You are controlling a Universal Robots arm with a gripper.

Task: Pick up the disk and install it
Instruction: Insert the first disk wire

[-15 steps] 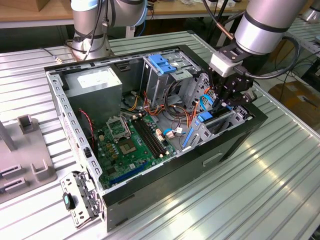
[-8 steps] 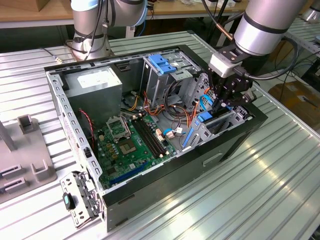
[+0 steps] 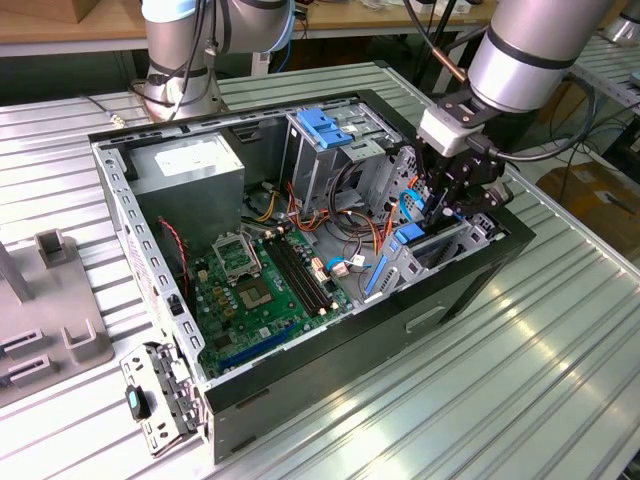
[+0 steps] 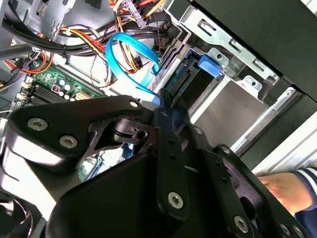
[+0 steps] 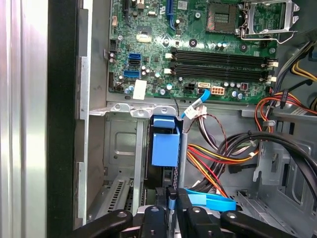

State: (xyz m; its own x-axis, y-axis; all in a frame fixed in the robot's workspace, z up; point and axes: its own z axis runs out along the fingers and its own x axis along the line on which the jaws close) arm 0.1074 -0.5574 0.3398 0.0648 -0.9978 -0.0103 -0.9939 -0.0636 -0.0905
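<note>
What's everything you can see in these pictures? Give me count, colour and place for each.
computer case: one, black, open, on the table
table: one, ribbed silver metal, under the case
motherboard: one, green, on the case floor
power supply: one, grey, in the case's far corner at the exterior view's left
the disk: one, blue-framed, standing in the bay by the case wall
blue bracket: one, atop the drive cage
data cable: one, light blue, looped beside the bay
wire bundle: several wires, red, yellow, black, beside the bay
hand: one, striped sleeve, outside the case
gripper: one, black, at the disk's bay
</note>
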